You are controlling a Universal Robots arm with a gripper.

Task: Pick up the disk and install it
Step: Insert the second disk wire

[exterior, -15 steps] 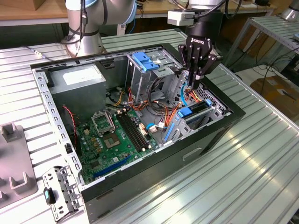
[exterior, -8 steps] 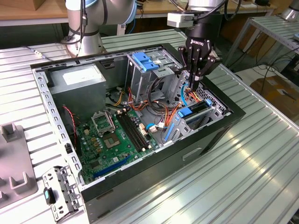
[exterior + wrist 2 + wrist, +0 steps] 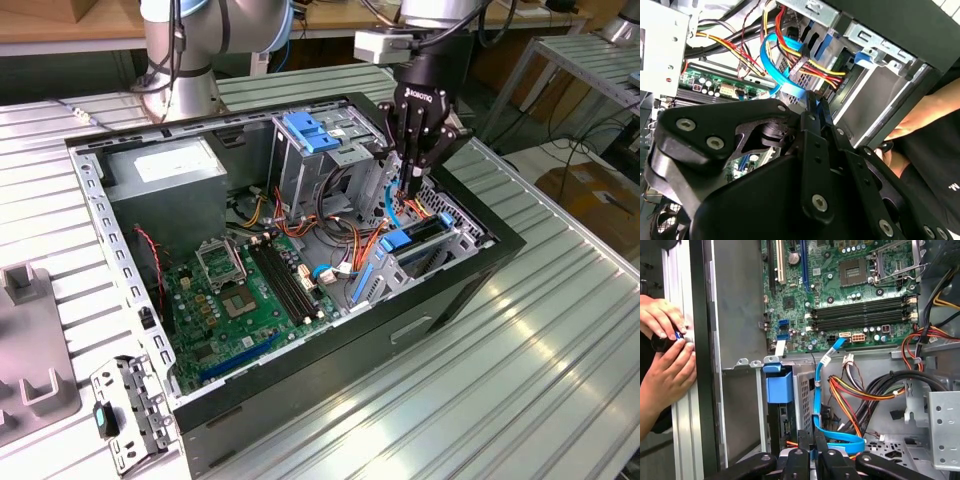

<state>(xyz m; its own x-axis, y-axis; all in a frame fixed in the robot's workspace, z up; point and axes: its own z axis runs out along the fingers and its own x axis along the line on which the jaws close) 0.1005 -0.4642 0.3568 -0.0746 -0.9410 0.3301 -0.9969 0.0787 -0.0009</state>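
Tool (image 3: 411,190) closed, nothing held, lowered beside disk (image 3: 412,240) in case (image 3: 300,400). Disk judged stiff, fragile; best gripped by blue rails.

High exterior view; 2 close wrist views (case (image 3: 300,260) interior)

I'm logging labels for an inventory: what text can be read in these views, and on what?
Gripper body: short white maker's mark, left unquoted.
Power supply label: print too small to read.
Motherboard markings: too small to read.
No other text can be read.
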